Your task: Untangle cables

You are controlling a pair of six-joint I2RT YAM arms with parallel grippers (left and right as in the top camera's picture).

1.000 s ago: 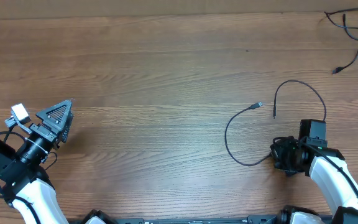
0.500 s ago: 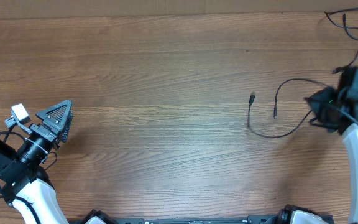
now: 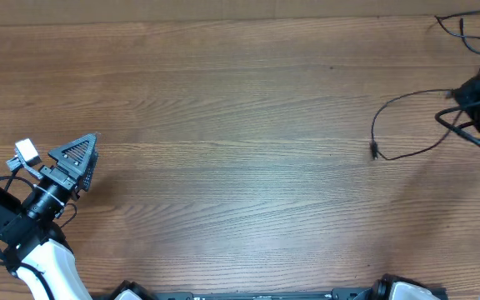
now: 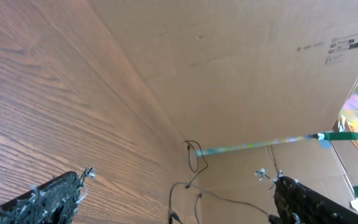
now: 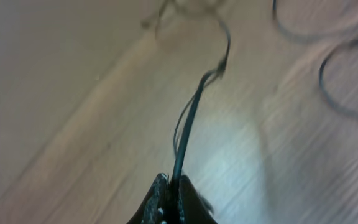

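— So, where does the right tool [image 3: 476, 90] stand?

— At the far right edge of the table [image 3: 223, 100], seen from overhead. Its fingers are pressed together, pinching a thin black cable [image 3: 407, 156].

— Does the wrist view agree?

— Yes. In the right wrist view the dark tips meet at the bottom of the frame, and the cable [image 5: 188, 121] rises straight out of them, looking like two strands side by side.

— And the rest of that cable?

— From the tool it reaches left over the wood as an open loop. One strand arcs up and round to a small plug end [image 3: 374, 152], and the other runs low, back towards the tool. Whether the loop rests on the table or hangs just above it, I cannot tell.

— Any others?

— More black cables [image 3: 465, 33] lie in the far right corner, just beyond the right tool. The right wrist view shows curved cords on the wood too, but blurred.

— The left tool [image 3: 52, 152]?

— Near the left edge, well apart from every cable, its jaws spread wide with nothing between them. In its own wrist view the two dark fingertips [image 4: 61, 196] sit at the bottom corners. The camera looks across the table to a cardboard wall [image 4: 260, 68], with thin cords at the far end.
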